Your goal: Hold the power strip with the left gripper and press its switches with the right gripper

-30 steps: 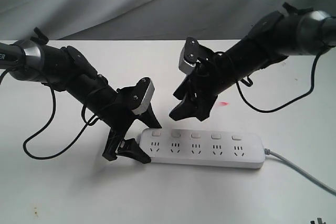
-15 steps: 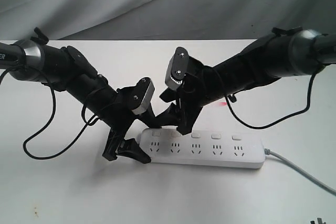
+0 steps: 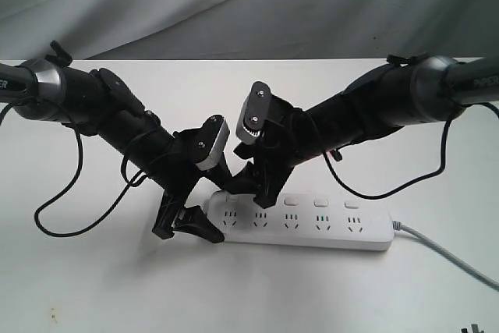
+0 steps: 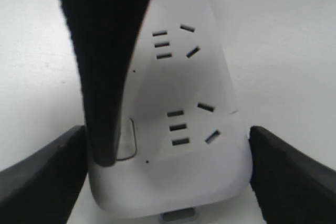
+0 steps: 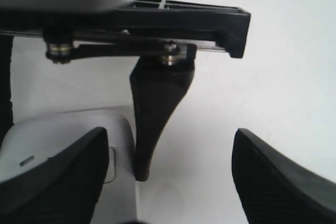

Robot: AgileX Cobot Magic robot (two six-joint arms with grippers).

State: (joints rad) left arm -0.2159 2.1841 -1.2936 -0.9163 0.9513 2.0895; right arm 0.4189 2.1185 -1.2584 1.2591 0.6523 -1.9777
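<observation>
The power strip point(image 3: 312, 228) lies lengthwise on the white table point(image 3: 327, 294), with its cordless end clamped between the jaws of the left gripper point(image 3: 220, 212). The right gripper point(image 3: 249, 194) (jaws spread wide) has one fingertip down on the row of switches point(image 3: 320, 203) near that end.

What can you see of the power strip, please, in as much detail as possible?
The power strip is a long white plastic bar with rounded ends, lying flat on the white table. Five socket groups face up, with small switches along the far edge. A grey cord leaves the end on the right of the exterior view. The left gripper clamps the opposite end across its width, and one finger of the open right gripper sits at the switch nearest that end.
</observation>
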